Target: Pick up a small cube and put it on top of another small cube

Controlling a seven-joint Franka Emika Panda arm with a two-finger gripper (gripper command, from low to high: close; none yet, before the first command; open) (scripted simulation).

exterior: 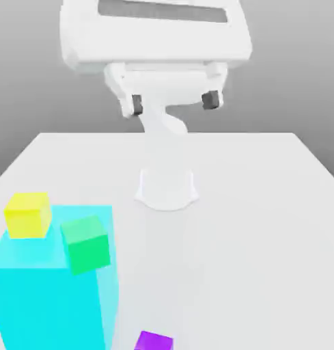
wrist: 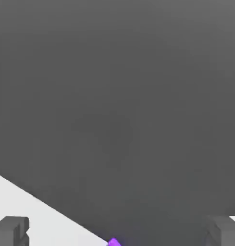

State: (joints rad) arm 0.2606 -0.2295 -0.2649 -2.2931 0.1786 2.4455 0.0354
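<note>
**Inspector:** Four blocks on the white table (exterior: 265,205), taken nearest first in the exterior view. At the near edge sits the small purple cube (exterior: 154,341), partly cut off by the picture's lower border. It stands alone on the table, just beside the big cyan block (exterior: 46,301) on the exterior view's left, without touching it.

**Clerk:** And what is around it?

**Inspector:** A green cube (exterior: 87,244) and a yellow cube (exterior: 28,214) are at the cyan block's top; whether they rest on it or stand behind it I cannot tell. Nothing lies between the purple cube and the arm.

**Clerk:** The pincer?

**Inspector:** Farther back, the gripper (exterior: 173,102) hangs high above the table's middle, in front of the arm's round base (exterior: 167,188). Its two dark fingertips (exterior: 136,104) stand wide apart, released, holding nothing and touching nothing. In the hand view a purple corner (wrist: 113,242) shows at the table's edge, between the spread fingers (wrist: 12,229).

**Clerk:** Any markings?

**Inspector:** No legible writing on any surface.
</note>
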